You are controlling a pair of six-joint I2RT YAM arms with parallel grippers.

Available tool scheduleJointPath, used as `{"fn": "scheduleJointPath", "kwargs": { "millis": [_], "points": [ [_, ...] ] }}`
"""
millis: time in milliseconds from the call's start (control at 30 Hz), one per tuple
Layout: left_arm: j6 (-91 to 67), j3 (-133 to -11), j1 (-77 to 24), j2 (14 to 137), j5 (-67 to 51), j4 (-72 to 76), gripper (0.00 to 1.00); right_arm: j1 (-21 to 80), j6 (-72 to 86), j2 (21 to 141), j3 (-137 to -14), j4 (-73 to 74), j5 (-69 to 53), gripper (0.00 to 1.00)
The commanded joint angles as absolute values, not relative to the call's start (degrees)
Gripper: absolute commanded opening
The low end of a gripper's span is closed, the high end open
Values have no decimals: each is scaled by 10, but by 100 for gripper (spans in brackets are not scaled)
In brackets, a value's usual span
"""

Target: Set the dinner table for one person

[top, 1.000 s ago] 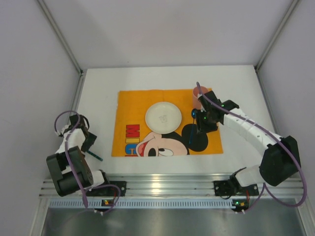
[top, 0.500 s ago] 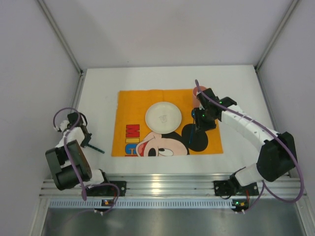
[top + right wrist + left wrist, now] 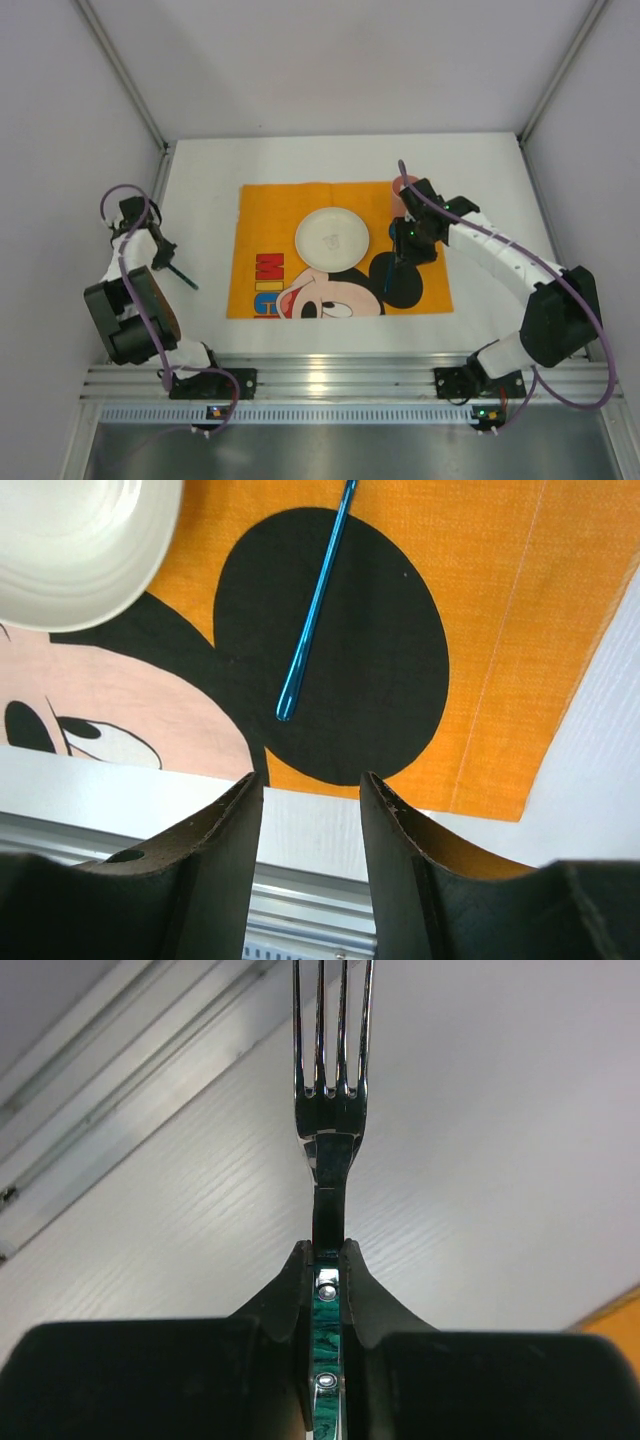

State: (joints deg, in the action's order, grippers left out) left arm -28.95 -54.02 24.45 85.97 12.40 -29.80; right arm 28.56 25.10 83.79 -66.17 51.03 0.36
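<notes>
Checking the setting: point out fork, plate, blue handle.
Silver metal fork with green handle (image 3: 329, 1190): left wrist view, neck.
Round white plate (image 3: 332, 238): top view, centre.
Slim blue handle (image 3: 318, 598): right wrist view, middle.

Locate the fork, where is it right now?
The fork is clamped by its green handle in the left gripper, over the bare dinner table on the left side, just left of the orange placemat.

White, matte dinner table (image 3: 200, 190), seen from above. An orange Mickey Mouse placemat (image 3: 268, 215) lies flat on it, roughly central, long edges parallel to the table's near edge. White tabletop shows along all four sides.
</notes>
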Motion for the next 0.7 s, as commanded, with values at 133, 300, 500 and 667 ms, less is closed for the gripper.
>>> {"fn": "scheduleJointPath", "kwargs": {
  "millis": [133, 300, 500, 667],
  "points": [
    [-199, -664, 123, 860, 17, -299, 0, 278, 266, 815, -685, 490, 19, 44],
    [-143, -757, -9, 923, -30, -316, 0, 278, 278, 776, -654, 483, 26, 45],
    [-139, -793, -98, 989, -57, -342, 0, 277, 304, 717, -596, 475, 35, 47],
    [-131, -781, -131, 1018, -21, -362, 0, 277, 323, 668, -549, 477, 42, 48]
  ]
}}
